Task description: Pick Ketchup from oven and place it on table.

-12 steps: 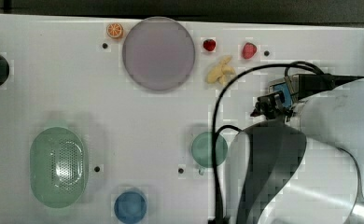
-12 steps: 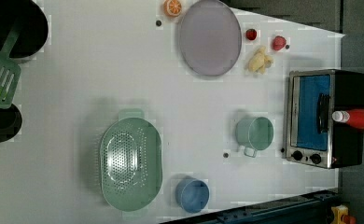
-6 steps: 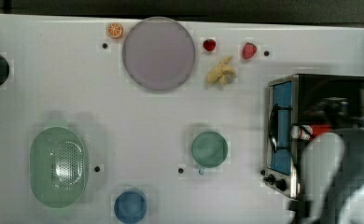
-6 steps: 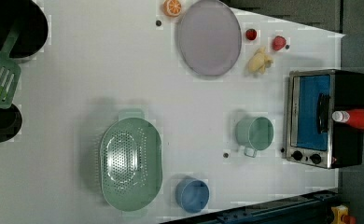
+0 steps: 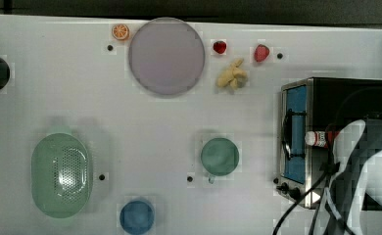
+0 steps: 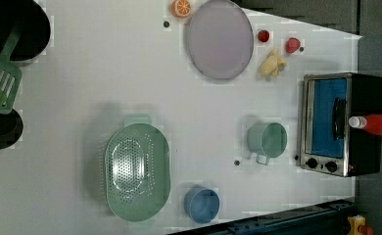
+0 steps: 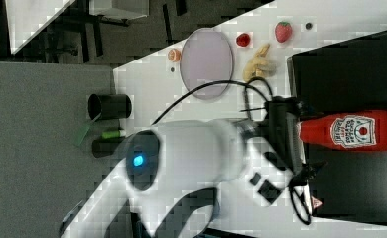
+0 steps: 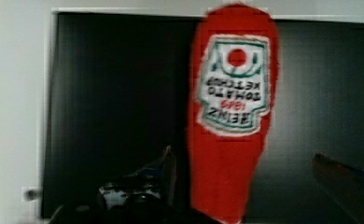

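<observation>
From the wrist view we see our claw [image 8: 245,172] spread wide, one finger [image 8: 164,170] just beside the Ketchup [image 8: 234,112] near its capped end and the other well off on the far side. The bottle lies flat on top of the oven [image 7: 350,163], its long axis running straight away from the claw. Beyond stretches the white table [image 5: 145,127].

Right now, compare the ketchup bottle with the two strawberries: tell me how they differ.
The ketchup bottle is long and slim, with a white cap and a label; the two strawberries are small, rounded and plain. The ketchup bottle lies on its side on top of the black oven; the strawberries sit on the white table near the plate. All are red.
</observation>
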